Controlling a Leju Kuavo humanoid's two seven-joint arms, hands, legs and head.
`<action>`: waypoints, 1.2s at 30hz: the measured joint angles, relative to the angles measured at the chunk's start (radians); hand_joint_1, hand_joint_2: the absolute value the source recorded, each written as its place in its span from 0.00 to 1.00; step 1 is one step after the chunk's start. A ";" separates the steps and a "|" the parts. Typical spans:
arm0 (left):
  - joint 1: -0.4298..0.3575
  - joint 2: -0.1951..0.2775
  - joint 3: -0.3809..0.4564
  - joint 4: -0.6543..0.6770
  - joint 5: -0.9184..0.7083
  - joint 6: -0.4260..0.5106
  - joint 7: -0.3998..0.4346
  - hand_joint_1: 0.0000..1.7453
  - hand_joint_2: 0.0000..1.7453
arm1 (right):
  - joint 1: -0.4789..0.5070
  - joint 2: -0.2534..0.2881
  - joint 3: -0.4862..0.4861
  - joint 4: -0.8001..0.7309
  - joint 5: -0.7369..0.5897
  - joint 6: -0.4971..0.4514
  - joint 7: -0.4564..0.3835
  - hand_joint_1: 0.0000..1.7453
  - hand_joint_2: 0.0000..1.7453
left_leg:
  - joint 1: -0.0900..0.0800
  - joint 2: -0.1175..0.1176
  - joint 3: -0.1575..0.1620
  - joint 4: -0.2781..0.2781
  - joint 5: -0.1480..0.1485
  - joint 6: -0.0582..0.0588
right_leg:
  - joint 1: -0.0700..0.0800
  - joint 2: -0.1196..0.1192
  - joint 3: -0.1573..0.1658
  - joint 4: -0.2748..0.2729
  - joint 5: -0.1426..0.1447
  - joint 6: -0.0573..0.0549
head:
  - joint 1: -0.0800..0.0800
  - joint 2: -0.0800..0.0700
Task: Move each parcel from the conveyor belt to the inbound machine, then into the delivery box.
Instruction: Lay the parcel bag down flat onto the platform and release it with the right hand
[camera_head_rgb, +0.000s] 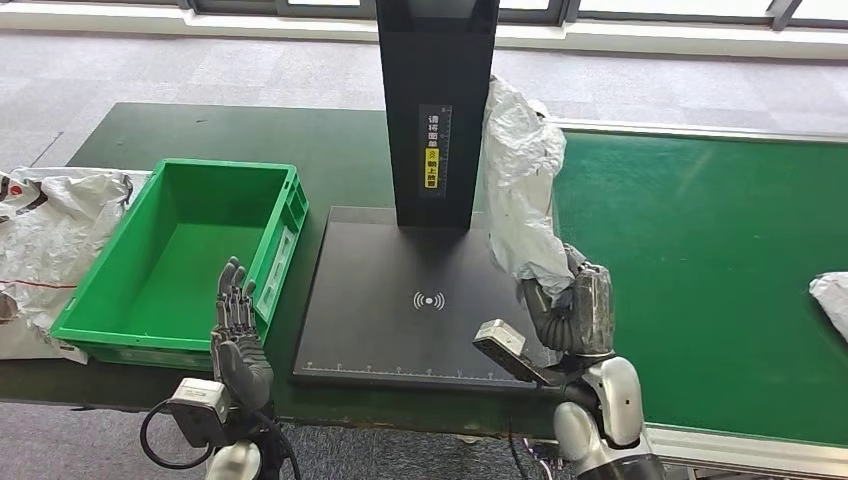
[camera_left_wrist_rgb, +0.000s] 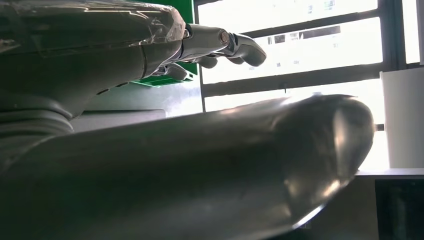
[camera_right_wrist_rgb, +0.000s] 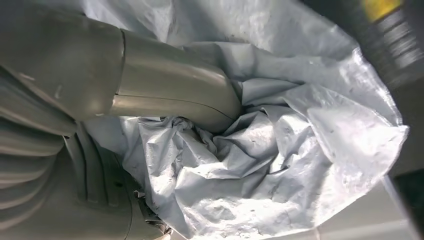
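Gripping the grey poly-bag parcel (camera_head_rgb: 520, 190), the right hand (camera_head_rgb: 565, 310) is holding it upright over the black scanner plate's (camera_head_rgb: 400, 310) right edge, beside the post. Left hand (camera_head_rgb: 238, 330) is hovering empty, fingers apart, at the green crate's (camera_head_rgb: 95, 310) near rim.

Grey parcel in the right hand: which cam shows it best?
Head view: the whole grey parcel stands upright in the right hand, beside the black inbound machine. Right wrist view gives only crumpled plastic close up under the thumb. Left wrist view is mostly that arm's own hand.
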 joint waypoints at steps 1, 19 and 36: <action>0.000 -0.001 0.000 0.000 0.001 0.000 0.001 0.00 0.00 | 0.012 0.009 0.023 -0.007 -0.020 0.029 -0.007 1.00 1.00 | 0.000 0.000 0.000 0.000 0.000 0.000 | 0.000 0.000 0.000 0.000 0.000 0.000 | 0.000 0.000; 0.002 -0.013 0.000 -0.002 0.007 0.022 0.029 0.00 0.00 | -0.184 0.149 0.119 0.565 -0.221 0.083 -0.061 0.94 1.00 | 0.000 0.001 0.001 0.000 0.002 0.000 | 0.000 0.001 0.001 0.000 0.001 0.000 | 0.000 0.000; 0.016 -0.021 0.000 -0.016 -0.061 0.151 0.052 0.00 0.00 | -0.309 0.161 0.114 0.799 -0.015 0.052 0.166 0.00 1.00 | 0.000 0.001 0.001 0.000 0.002 0.000 | 0.000 0.001 0.000 0.000 0.001 0.000 | 0.000 0.000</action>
